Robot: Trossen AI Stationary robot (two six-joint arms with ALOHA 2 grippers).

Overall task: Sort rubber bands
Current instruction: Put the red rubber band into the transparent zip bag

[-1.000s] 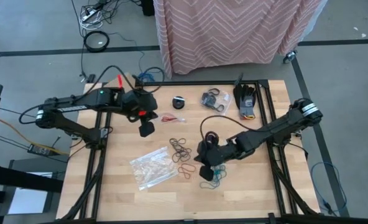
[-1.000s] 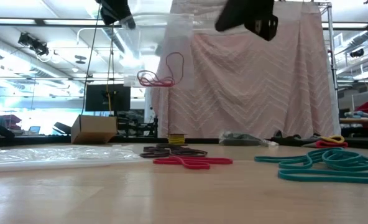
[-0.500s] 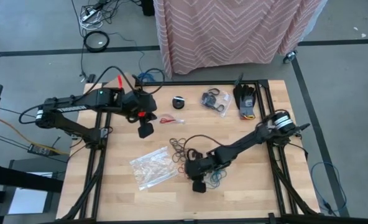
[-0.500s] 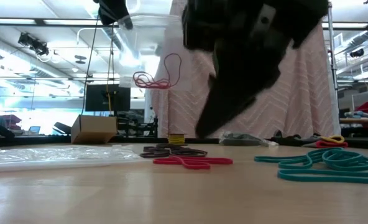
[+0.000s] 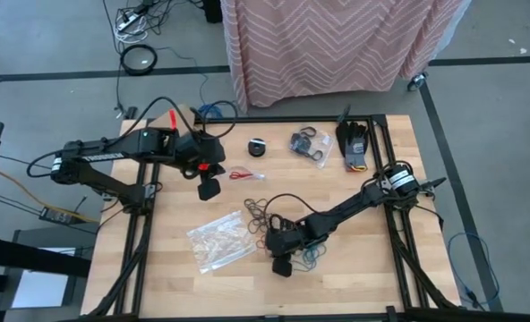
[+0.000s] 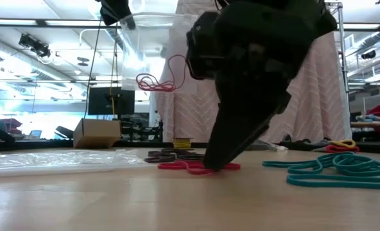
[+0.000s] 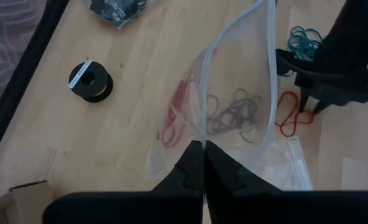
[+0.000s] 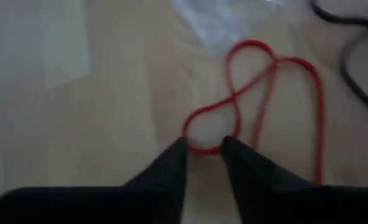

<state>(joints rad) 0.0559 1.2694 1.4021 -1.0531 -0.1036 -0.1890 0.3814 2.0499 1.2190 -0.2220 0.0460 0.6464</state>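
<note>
While your right gripper point(image 8: 204, 146) sits with its fingers a little apart over the red rubber band point(image 8: 258, 99) on the table point(image 5: 354, 268), it could slip out flat. Your left gripper point(image 7: 202, 149) pinches the clear bag point(image 7: 240, 81) shut.

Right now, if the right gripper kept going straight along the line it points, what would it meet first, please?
Most likely the red rubber band on the table: the right gripper points down with its open fingertips straddling the band's near loop, though actual contact is unclear.
</note>
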